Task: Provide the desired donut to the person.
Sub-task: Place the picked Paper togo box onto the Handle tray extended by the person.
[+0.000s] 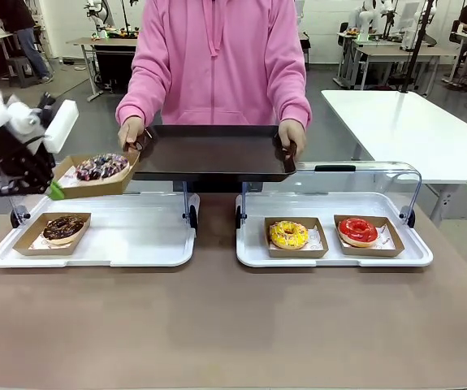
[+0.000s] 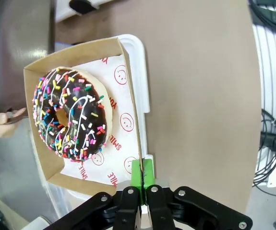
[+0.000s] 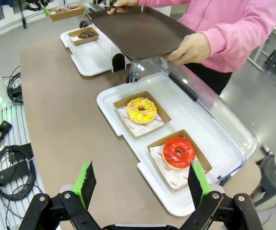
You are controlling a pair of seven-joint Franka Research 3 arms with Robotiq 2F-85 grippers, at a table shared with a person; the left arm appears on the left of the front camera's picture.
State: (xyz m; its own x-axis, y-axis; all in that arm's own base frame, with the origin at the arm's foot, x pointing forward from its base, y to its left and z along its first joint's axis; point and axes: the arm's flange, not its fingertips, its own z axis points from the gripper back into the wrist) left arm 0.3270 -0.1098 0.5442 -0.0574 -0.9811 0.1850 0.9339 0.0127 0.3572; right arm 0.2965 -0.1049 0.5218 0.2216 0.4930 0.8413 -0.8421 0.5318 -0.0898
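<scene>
Left gripper (image 2: 142,173) pinched the box (image 1: 97,188) rim; best lowered level, fully over the tray (image 1: 209,154), before releasing

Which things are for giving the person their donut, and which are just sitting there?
For the job: left gripper, shut on the donut box; sprinkle donut inside; the person; their dark tray.
Just sitting: chocolate donut, yellow donut, red donut, open right gripper.
</scene>
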